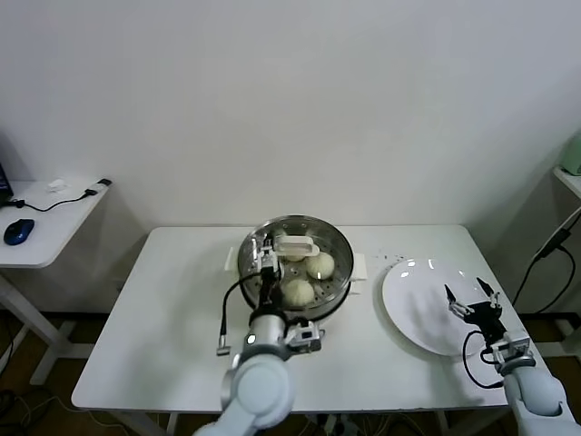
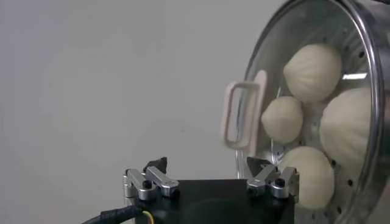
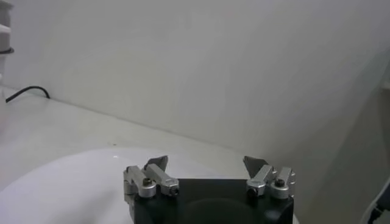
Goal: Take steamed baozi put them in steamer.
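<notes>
Beside the steamer, a bare white plate lies under the open right pincer.

Robotics lab or office test space. Evidence: bare white wall, plain white rectangular work table, a second white side desk carrying a blue computer mouse and loose black cable.

Four baozi, one steamer, one plate
</notes>
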Robot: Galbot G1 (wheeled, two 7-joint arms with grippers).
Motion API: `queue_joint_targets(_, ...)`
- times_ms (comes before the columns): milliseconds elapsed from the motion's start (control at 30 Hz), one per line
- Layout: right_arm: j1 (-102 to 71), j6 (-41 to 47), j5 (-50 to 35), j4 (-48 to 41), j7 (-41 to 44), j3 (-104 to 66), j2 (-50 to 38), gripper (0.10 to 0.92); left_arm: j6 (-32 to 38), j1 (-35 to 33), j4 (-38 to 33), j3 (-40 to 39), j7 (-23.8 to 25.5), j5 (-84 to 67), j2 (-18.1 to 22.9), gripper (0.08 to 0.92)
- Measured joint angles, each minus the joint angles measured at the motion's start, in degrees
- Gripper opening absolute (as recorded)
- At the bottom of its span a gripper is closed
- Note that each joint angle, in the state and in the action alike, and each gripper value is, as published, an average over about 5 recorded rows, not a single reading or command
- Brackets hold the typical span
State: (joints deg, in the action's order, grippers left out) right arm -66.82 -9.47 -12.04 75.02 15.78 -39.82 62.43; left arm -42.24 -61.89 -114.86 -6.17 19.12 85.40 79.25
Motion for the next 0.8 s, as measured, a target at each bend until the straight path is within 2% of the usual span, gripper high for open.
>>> queue_joint_targets(133,-0.38,1.05,-0.03,0.91,0.04,-0.12,0.08,0.823,0.00,-2.98,-3.96,2.54,-4.26,-5.47,-2.15,0.823)
queue_joint_targets(300,-0.76,2.16,-0.54,2.20,0.01,-0.30,0.41,0.823,0.00,-7.32,-7.17,7.85,-12.03,-15.63,-4.62,0.823)
queue_joint_targets(500,-1.53,2.92,-1.12,3.82,-0.30,-0.31,1.10,0.823,1.38,-13.84,-9.38,17.37,-20.58,-32.07,-5.27,0.823)
queue_joint_targets(633,-1.95,3.31,-1.28,4.88,-0.39,-0.16,1.57,0.823,7.30,-18.05,-9.91,24.40,-24.06,-44.47,-4.59,0.823)
queue_joint_targets(800,-2.50,3.64,-1.51,6.23,-0.40,-0.09,2.16,0.823,18.46,-22.26,-9.53,32.49,-25.35,-59.51,-2.71,0.823)
